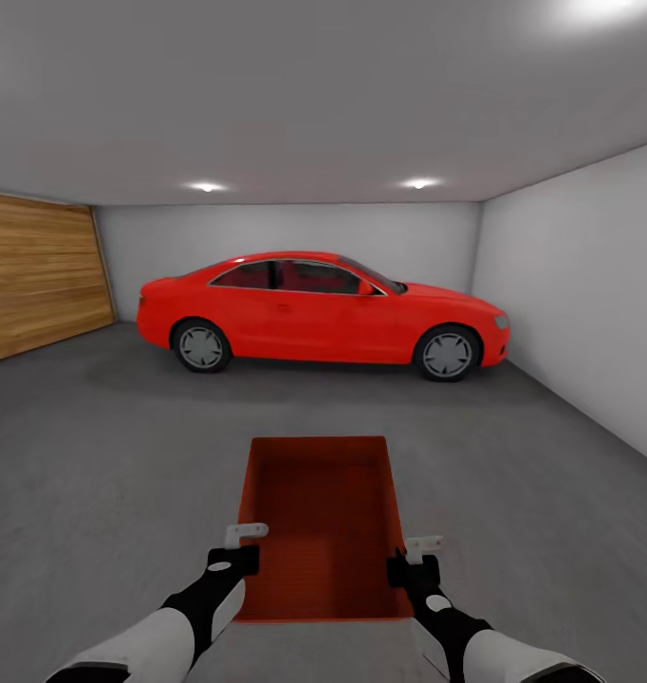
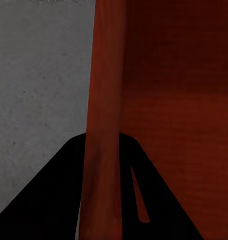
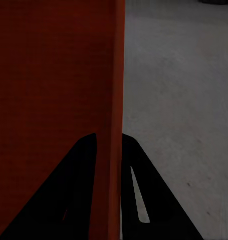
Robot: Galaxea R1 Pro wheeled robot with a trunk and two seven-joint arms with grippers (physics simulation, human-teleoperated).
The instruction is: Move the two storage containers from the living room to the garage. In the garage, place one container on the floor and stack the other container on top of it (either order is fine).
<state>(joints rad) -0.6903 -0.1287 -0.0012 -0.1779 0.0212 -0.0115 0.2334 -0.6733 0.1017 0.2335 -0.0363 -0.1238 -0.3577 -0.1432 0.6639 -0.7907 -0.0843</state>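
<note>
Orange-red container [image 1: 323, 512] between both tools, open concrete floor [image 1: 105, 446] around.

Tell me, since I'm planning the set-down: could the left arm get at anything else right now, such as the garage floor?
Probably not: the left gripper is shut on the storage container's left wall, as the right gripper is on the right wall. The floor lies open around it.

My forearms are glossy white shells narrowing into black wrist sections, each ending in a black end effector, left [image 1: 247, 533] and right [image 1: 423, 545], with small pale grey tips; up close my fingers [image 2: 48, 200] read as plain matte black wedges.
</note>
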